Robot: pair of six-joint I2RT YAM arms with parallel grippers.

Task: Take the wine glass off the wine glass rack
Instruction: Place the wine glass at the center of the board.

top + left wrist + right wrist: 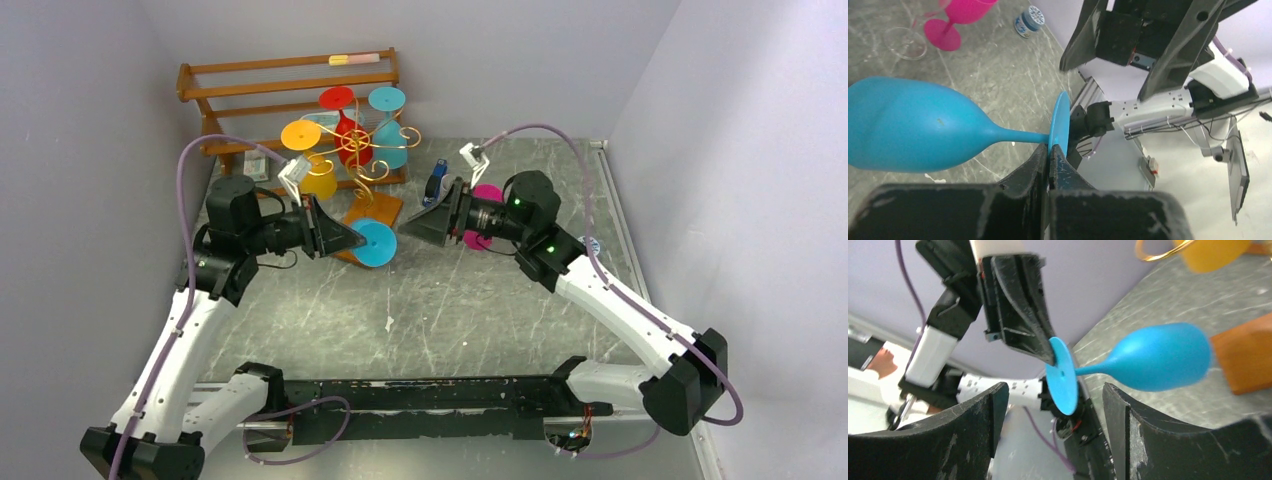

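Since the blue wine glass (pixel 376 243) hangs clear of the gold wire wine glass rack (pixel 372 160), upside down in the air just beside the rack's wooden base (pixel 385 207), I'd say the lifting-off is done and it now wants handing over or setting down. The left gripper (pixel 1049 152) pinches the thin rim of its flat round foot, while the right gripper (pixel 418 224) faces it, jaws spread wide and empty. It looks like smooth matte plastic, rounded bowl on slim stem, so that edge grip could slip.
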